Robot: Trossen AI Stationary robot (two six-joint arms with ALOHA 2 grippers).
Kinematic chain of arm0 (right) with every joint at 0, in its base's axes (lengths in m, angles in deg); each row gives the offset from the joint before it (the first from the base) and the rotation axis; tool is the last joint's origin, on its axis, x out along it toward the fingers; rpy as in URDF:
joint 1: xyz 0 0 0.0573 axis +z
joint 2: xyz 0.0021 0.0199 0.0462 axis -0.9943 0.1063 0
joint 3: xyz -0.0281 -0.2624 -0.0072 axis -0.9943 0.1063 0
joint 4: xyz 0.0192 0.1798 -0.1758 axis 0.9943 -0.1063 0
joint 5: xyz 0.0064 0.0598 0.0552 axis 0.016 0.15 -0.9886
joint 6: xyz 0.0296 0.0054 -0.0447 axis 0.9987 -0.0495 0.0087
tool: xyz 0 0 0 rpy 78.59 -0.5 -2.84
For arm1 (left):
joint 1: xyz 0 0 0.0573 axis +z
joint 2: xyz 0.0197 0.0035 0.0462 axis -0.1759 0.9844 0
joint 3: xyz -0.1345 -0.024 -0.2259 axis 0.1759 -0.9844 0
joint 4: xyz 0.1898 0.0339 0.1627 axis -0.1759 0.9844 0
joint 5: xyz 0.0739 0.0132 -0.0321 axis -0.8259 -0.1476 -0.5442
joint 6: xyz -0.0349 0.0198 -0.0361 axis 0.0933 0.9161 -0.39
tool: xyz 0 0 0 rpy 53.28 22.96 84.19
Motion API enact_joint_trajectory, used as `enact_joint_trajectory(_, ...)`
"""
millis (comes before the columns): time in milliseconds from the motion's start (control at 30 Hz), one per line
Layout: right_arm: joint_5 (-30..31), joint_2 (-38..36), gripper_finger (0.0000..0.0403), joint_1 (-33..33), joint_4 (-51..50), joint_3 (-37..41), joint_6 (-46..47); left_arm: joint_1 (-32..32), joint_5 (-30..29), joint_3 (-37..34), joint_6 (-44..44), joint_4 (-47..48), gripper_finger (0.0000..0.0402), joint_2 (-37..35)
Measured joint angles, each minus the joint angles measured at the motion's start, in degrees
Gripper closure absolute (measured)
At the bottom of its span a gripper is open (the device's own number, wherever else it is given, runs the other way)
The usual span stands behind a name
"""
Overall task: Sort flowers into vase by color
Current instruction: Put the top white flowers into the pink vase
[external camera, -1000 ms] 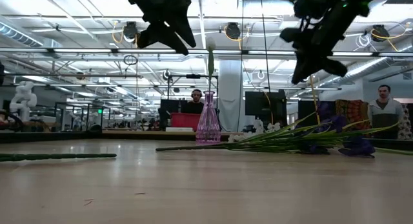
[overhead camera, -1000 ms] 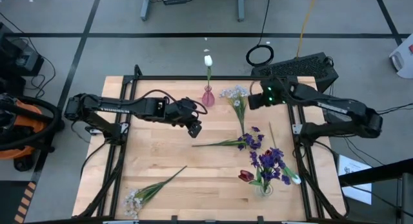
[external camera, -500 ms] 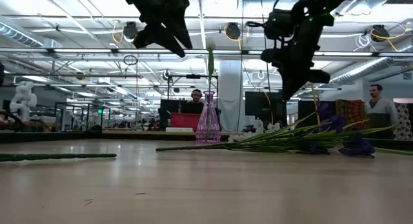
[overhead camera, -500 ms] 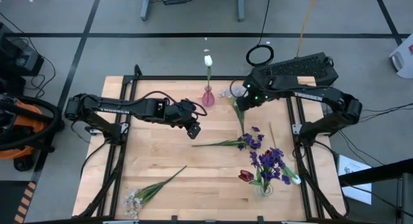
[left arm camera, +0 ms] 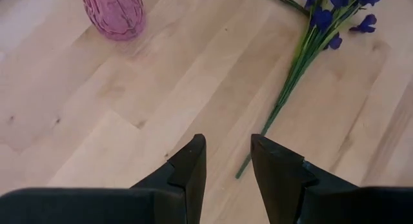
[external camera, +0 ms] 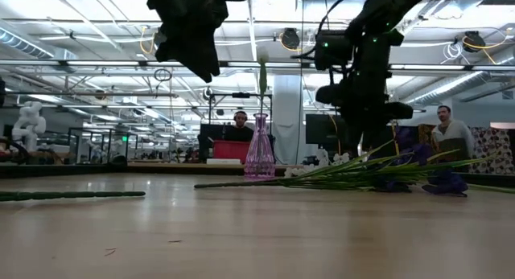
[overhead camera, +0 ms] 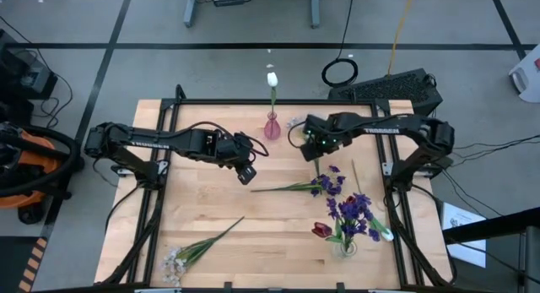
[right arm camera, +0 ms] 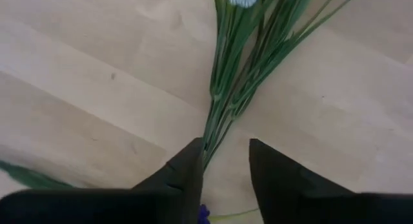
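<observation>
A pink vase (overhead camera: 272, 128) (external camera: 259, 150) at the table's far edge holds one white tulip (overhead camera: 272, 78). Just right of it a spray of tiny white blossoms (overhead camera: 295, 122) lies flat, its green stems (right arm camera: 222, 88) running toward the near edge. My right gripper (overhead camera: 310, 148) (right arm camera: 226, 162) stands open low over those stems' lower end. My left gripper (overhead camera: 245, 175) (left arm camera: 226, 156) hangs open high above the table's middle, touching nothing. A purple flower (overhead camera: 325, 185) (left arm camera: 322, 20) lies right of the left gripper. A clear vase (overhead camera: 344, 245) near right holds purple blossoms and a dark red tulip (overhead camera: 321, 230). My right gripper points down with its fingers on either side of the spray's stem end (right arm camera: 210, 143). The stems run up against one fingertip (right arm camera: 193, 153). I cannot tell whether it touches them. The spray lies flat on the table.
A second white spray (overhead camera: 181, 257) lies at the near left corner. Black frame rails (overhead camera: 160, 175) run along both table sides. A keyboard (overhead camera: 396, 89) sits beyond the far right corner. People (external camera: 451, 138) stand in the room behind.
My right gripper has swung toward the table's left and come down over the white spray's stems. My left gripper has turned a little and shifted slightly left. No flower has moved.
</observation>
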Motion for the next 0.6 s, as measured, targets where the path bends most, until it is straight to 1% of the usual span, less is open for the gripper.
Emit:
enact_joint_trajectory(167, -0.12, 4.17, 0.0258, 0.31, 0.85, 0.00, 1.66, 0.00, -0.01, 0.00, 0.56, 0.37, 0.0274, 0.00)
enact_joint_trajectory(267, -0.31, 6.76, 0.0247, 0.31, 1.09, 0.02, 2.23, 0.00, 0.01, 0.00, 2.42, 0.46, 0.0274, 0.00)
enact_joint_trajectory(500, -0.50, 11.67, 0.0236, 1.43, 2.99, 0.00, 4.09, 0.00, 2.02, 0.00, 3.69, 1.45, 0.0274, 0.00)
enact_joint_trajectory(600, 0.13, 12.98, 0.0237, 2.58, 4.59, -0.09, 5.55, 0.00, 2.52, 0.00, 6.03, 4.58, 0.0274, 0.00)
